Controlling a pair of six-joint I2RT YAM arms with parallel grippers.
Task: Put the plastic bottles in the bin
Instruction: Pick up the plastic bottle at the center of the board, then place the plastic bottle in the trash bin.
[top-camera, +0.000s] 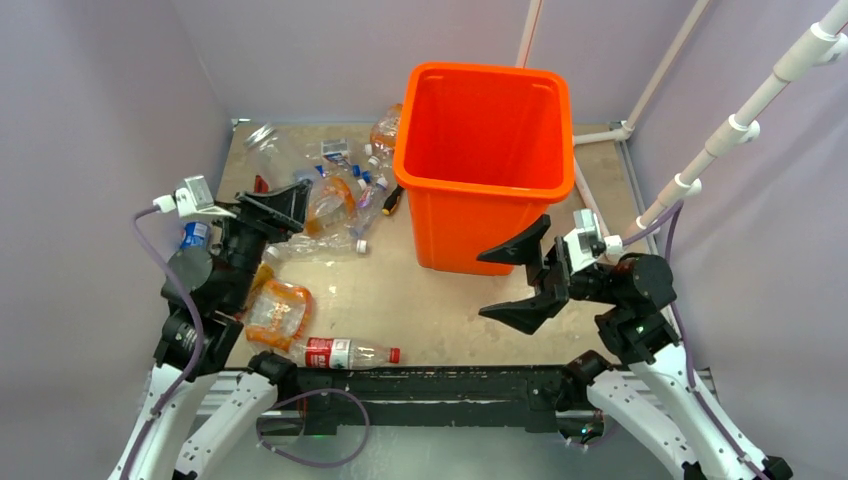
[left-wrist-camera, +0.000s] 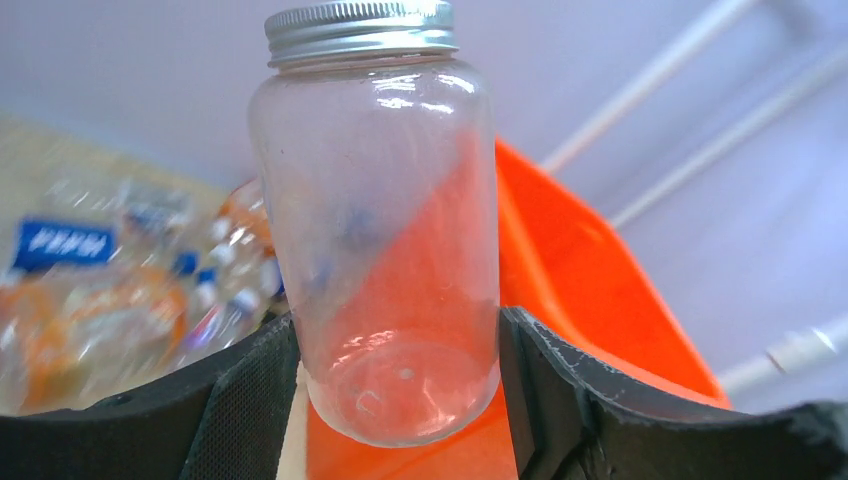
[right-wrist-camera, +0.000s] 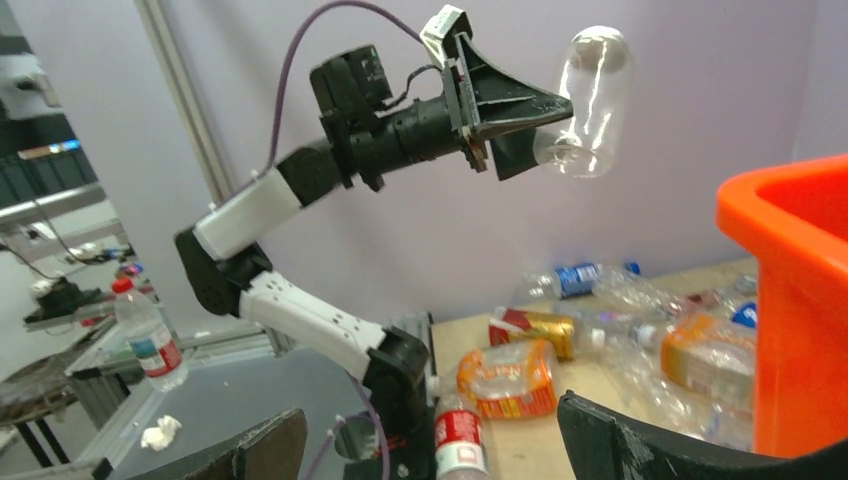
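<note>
**Currently aloft: one clear bottle gripped on the left, not yet in the bin**

A clear bottle (left-wrist-camera: 385, 250) with a silver screw cap (left-wrist-camera: 360, 30) is clamped by its lower part between the two fingers (left-wrist-camera: 250, 400) of the left end effector (left-wrist-camera: 398, 385). In the left wrist view the bottle is seen upright, with one finger pressed against each side. From the right wrist view it is shown raised well above the tabletop (top-camera: 450, 320), to the left of the bin (top-camera: 470, 230) and not over its opening. The bin's orange wall is seen through and behind the glassy body.

The right end effector (top-camera: 500, 285) is spread wide and nothing is held in it. It is positioned near the bin's near right corner, apart from the wall.

The bin stands upright at the far middle of the tabletop. A heap of crushed bottles (top-camera: 340, 190) is left just beside its left wall. Nearer the arms, a flattened orange-labelled bottle (top-camera: 278, 312) and a red-labelled bottle (top-camera: 345, 353) are found lying on their sides at the near left. The red-labelled one is laid along the near edge of the tabletop.
</note>
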